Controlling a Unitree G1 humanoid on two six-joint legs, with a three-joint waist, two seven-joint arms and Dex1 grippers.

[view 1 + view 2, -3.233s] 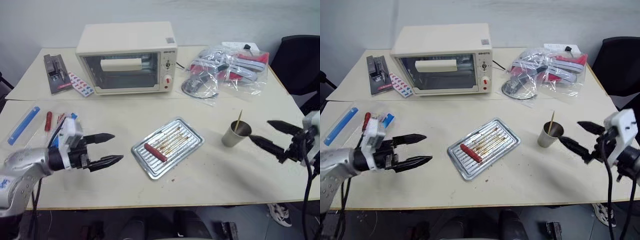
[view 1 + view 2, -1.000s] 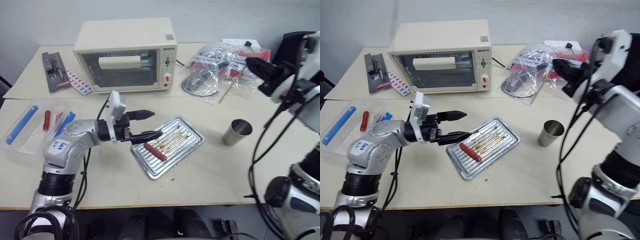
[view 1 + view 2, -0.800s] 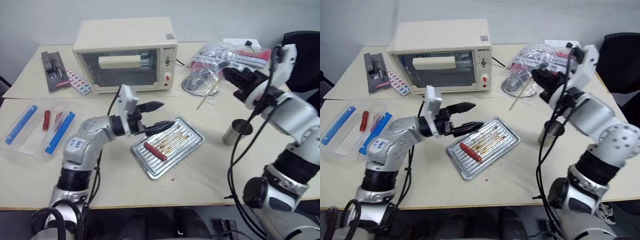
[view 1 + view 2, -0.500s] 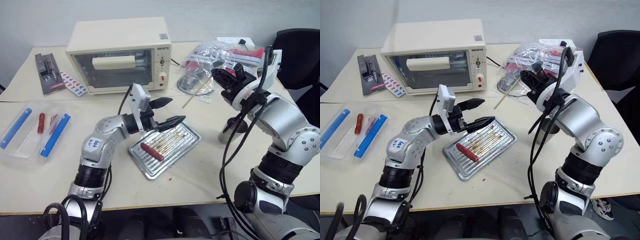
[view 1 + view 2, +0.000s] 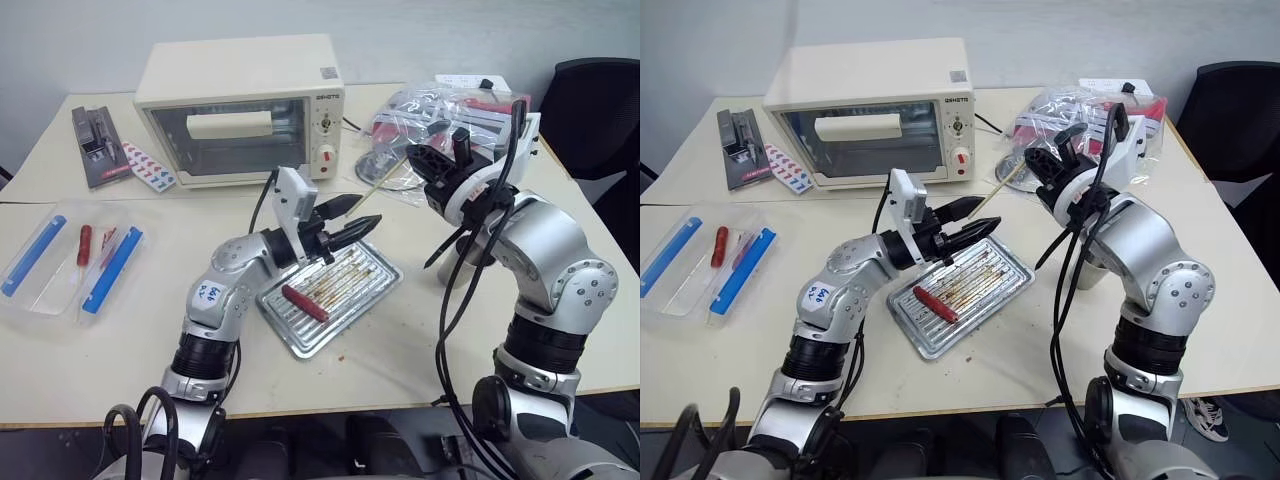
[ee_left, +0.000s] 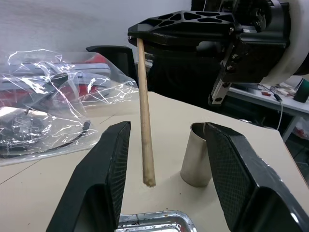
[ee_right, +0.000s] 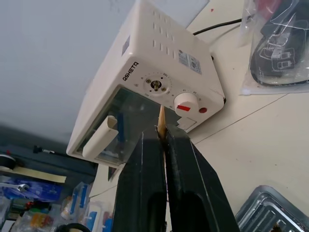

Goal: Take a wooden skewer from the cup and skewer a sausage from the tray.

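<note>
My right gripper [image 5: 1044, 170] pinches wooden skewer [image 6: 144, 121]; left gripper [image 6: 164, 183] spread round its tip. Closing off-centre could knock it loose.

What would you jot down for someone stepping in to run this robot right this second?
Right gripper: shut on the wooden skewer, held in the air above the table.
Left gripper: jaws apart, one on each side of the skewer's free end, not touching it.
Cup: upright on the table, beside the tray.
Sausage: lying in the tray, untouched.
Done: skewer is out of the cup.
Left: skewer the sausage.
</note>
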